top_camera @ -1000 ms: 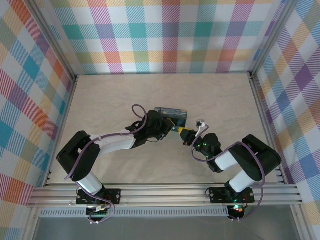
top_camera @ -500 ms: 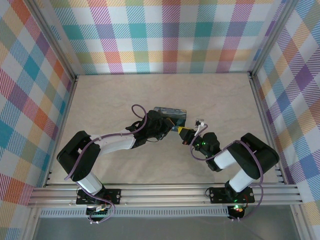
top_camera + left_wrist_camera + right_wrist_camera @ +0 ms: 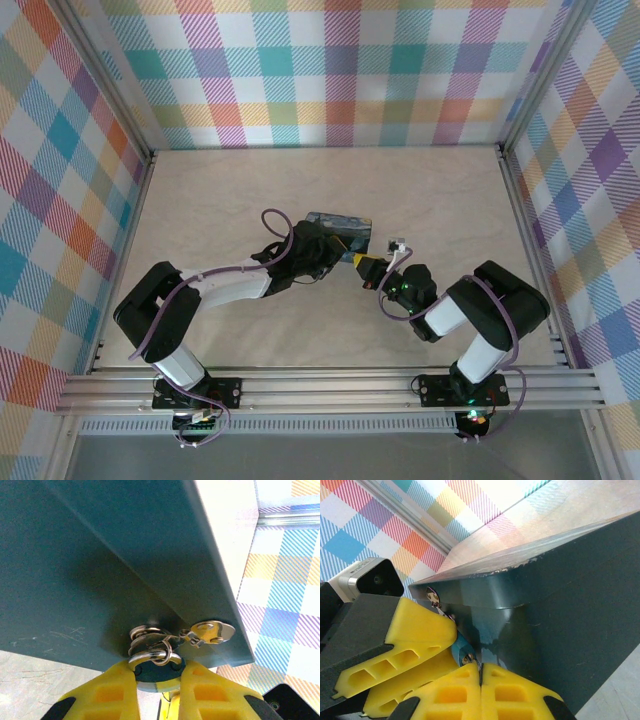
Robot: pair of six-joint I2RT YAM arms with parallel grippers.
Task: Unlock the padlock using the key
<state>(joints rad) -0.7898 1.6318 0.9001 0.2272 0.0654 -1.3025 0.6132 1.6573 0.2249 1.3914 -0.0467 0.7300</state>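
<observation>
The tiny padlock (image 3: 156,675), a dark bluish body with a silvery shackle, sits pinched between the yellow fingers of my left gripper (image 3: 157,669), right against the dark teal wall of the tin (image 3: 100,555). A ring and a spare key (image 3: 212,631) hang from the shackle. In the right wrist view, my right gripper (image 3: 480,669) is pressed shut on a thin key at the padlock's (image 3: 461,651) underside, beside the left gripper's fingers (image 3: 415,630). From above, both grippers (image 3: 350,256) (image 3: 367,270) meet at the tin's (image 3: 340,226) near right corner.
The tin stands mid-table, close in front of both wrists. Plaid walls with metal rails (image 3: 525,200) enclose the beige table (image 3: 250,190) on three sides. The arm bases are bolted to the near rail.
The right arm has edged slightly left toward the tin. The left arm and the tin have stayed put.
</observation>
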